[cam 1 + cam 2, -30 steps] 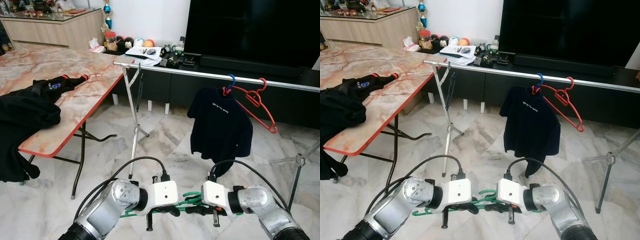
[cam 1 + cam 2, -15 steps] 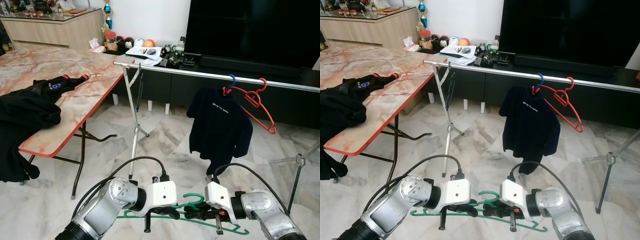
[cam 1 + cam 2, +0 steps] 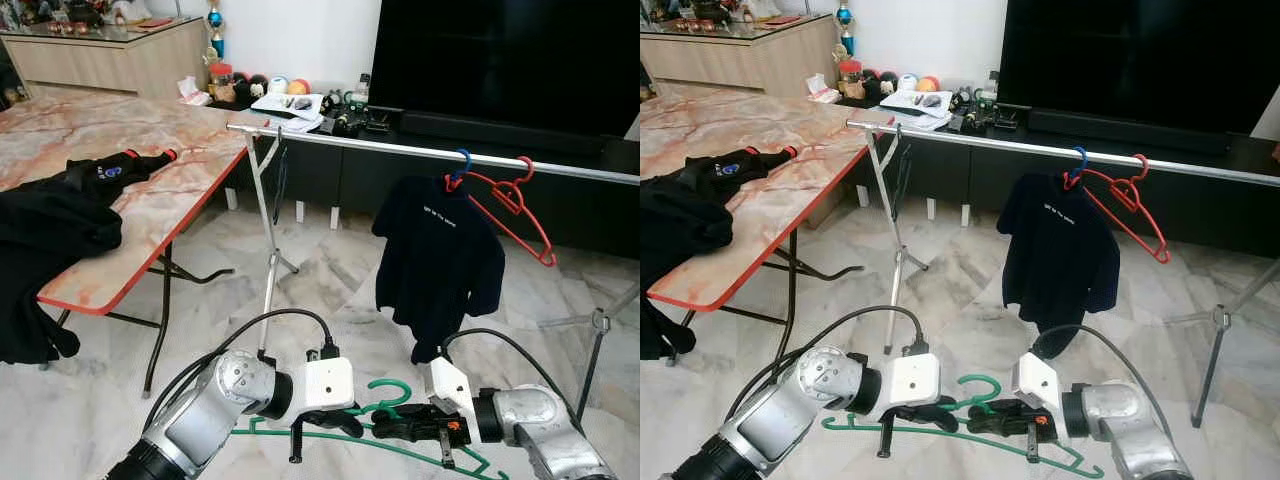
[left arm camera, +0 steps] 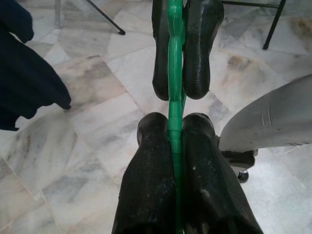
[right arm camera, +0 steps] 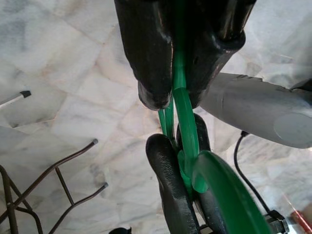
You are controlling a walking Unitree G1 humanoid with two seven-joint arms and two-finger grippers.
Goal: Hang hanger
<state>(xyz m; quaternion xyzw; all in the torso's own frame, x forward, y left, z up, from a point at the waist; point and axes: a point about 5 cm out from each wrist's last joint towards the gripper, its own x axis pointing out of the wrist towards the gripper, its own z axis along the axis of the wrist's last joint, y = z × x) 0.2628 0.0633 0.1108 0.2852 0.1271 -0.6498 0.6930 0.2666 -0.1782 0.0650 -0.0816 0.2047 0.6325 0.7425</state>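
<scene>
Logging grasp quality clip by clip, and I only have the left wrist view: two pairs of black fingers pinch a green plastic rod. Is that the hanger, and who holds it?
Observer: Yes, a green plastic hanger; the left gripper and right gripper both clamp it near the hook.
Operator: How high is it?
Observer: Up in the air, well above the marble floor, well below the silver clothes rail.
Operator: Anything on that rail?
Observer: A dark T-shirt on a blue hanger, and beside it an empty red hanger.
</scene>
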